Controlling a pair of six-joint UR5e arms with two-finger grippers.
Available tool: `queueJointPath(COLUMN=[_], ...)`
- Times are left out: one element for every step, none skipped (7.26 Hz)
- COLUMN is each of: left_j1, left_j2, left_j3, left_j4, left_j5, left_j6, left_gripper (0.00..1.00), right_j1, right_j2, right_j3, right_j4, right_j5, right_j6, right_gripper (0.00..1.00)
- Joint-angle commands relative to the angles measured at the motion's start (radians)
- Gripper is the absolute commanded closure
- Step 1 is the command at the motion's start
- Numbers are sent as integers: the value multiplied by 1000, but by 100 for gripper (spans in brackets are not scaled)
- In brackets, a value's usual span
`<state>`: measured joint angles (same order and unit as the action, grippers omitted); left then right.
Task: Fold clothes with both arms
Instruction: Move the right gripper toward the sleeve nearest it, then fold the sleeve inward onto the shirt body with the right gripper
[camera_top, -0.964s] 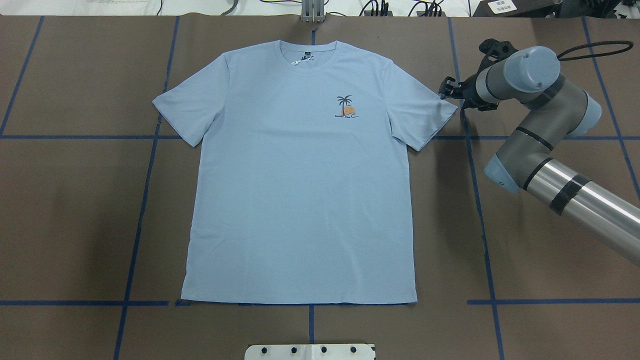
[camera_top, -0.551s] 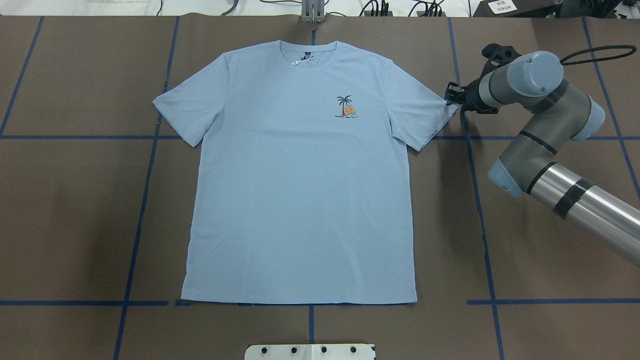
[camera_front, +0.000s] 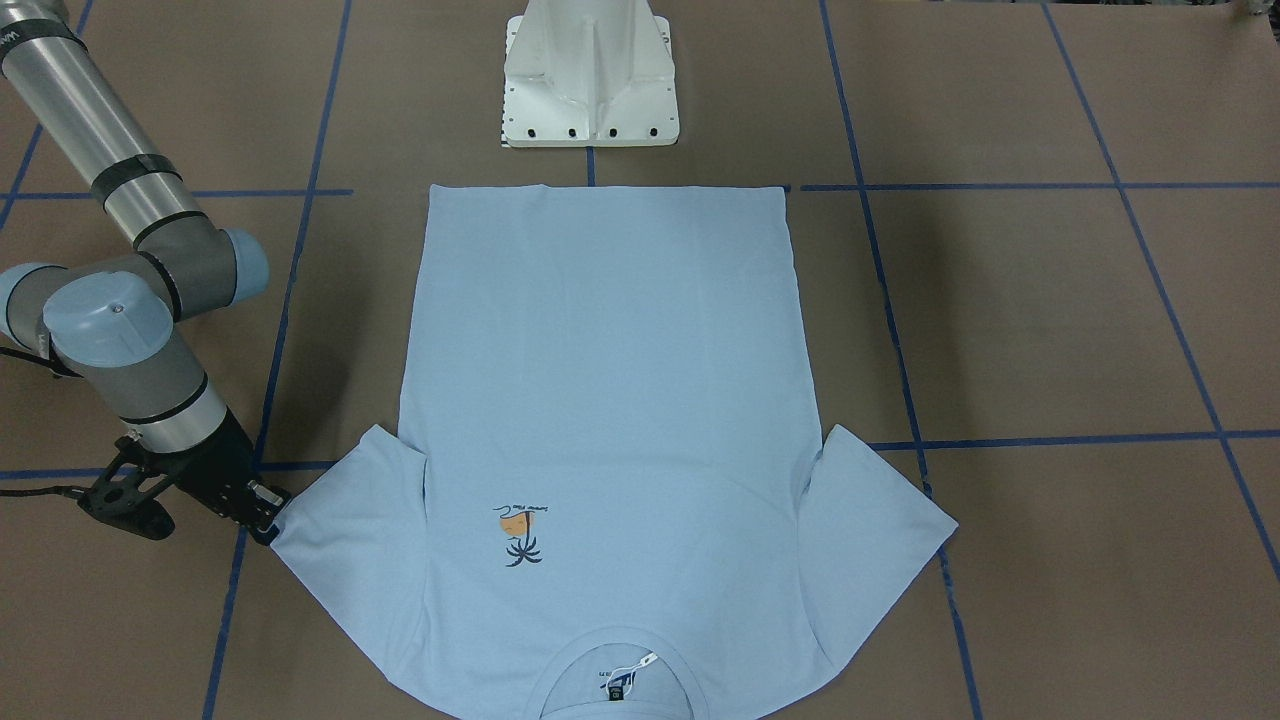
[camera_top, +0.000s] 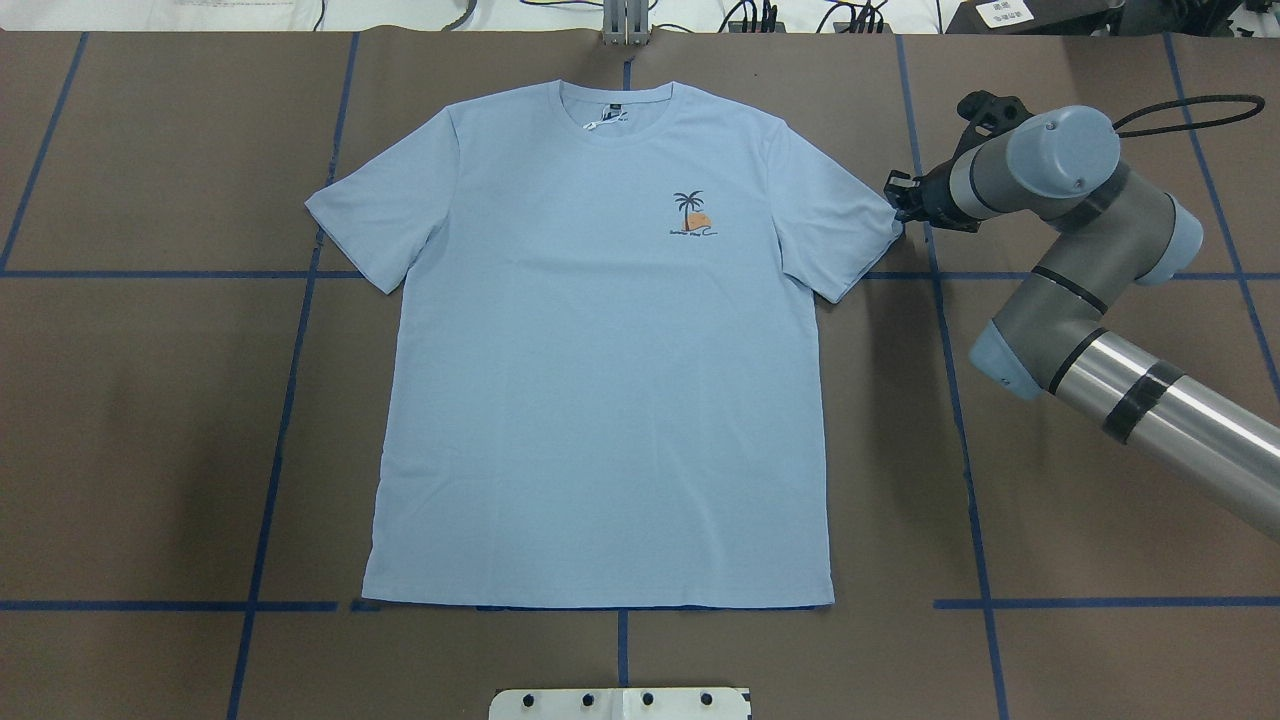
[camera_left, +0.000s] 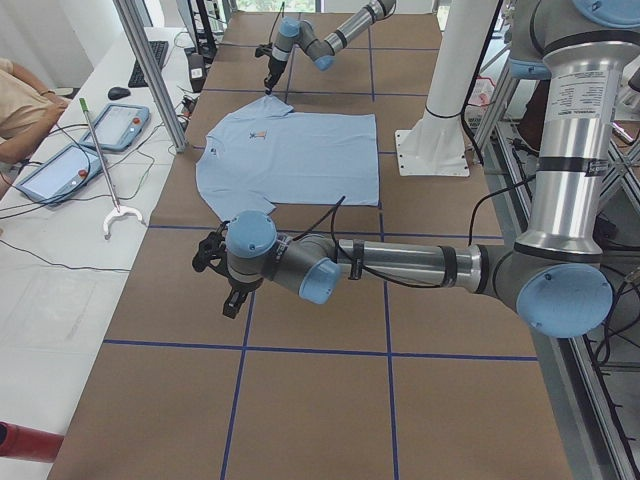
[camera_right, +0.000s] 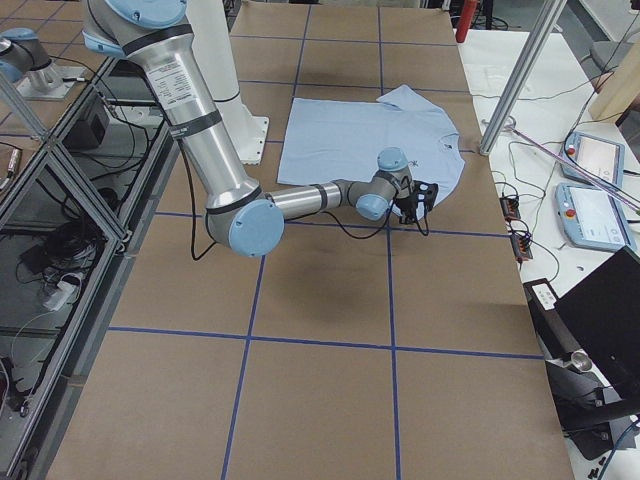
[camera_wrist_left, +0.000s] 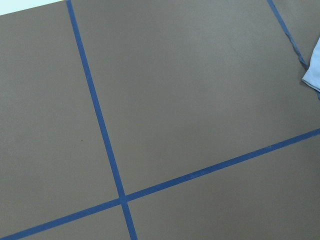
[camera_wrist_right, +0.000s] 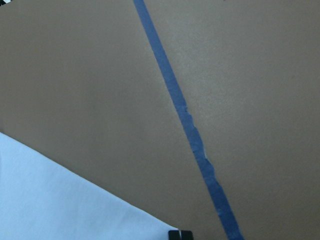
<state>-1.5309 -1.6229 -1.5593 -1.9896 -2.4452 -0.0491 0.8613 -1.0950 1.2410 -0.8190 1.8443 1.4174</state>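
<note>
— Start with the big things. What's on the table (camera_top: 150, 450)?

— One light blue T-shirt (camera_top: 600, 400), spread flat and face up in the middle. Its collar points to the far edge. Its hem lies along the near edge, just in front of the white pedestal base (camera_front: 590, 70).

— And the arms?

— The right arm (camera_top: 1080, 210) reaches in from the table's right end. The left arm (camera_left: 400, 262) shows only in the left side view, stretched out high above the table toward the left end, off the shirt.

— Grippers?

— The right gripper (camera_top: 893, 200) sits at the outer corner of the shirt's right-end sleeve and touches it. In its wrist view the fingertips (camera_wrist_right: 180, 234) are pressed together right at that corner. Whether any cloth is caught between them I can't tell. The left gripper (camera_left: 228, 290) hangs above bare table, and I can't tell whether it is open or closed.

— Small details?

— A palm-tree print (camera_top: 692, 215) on the chest and a dark neck label (camera_top: 613, 102) inside the collar.

— What has changed in the last second?

— The right gripper's jaws stood apart beside the sleeve and have now closed in on its corner. The sleeve tip has drawn slightly inward. The rest of the shirt hasn't moved.
</note>
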Motion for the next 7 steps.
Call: queueJointPath(left_j1=[0,0,0,0,0,0,0], left_j2=[0,0,0,0,0,0,0], left_j3=[-1,-1,-2,-2,1,1,-1], left_j4=[0,0,0,0,0,0,-2], left_j5=[0,0,0,0,0,0,0], left_j6=[0,0,0,0,0,0,-2], left_gripper=[0,0,0,0,0,0,0], right_j1=[-28,-33,-38,-48,-59,-61,-80], right_j2=[79,149,217,271,285,321,357], right_j3=[34,28,-1,-59,-72,-113,-153], right_j4=[-5,-29,-45,-39,-37,-37,-39], right_j5=[-2,-5,-17,-39,-68,-85,-126], right_j6=[111,185,231,233,235,233,227], right_gripper=[100,100,100,100,100,100,38])
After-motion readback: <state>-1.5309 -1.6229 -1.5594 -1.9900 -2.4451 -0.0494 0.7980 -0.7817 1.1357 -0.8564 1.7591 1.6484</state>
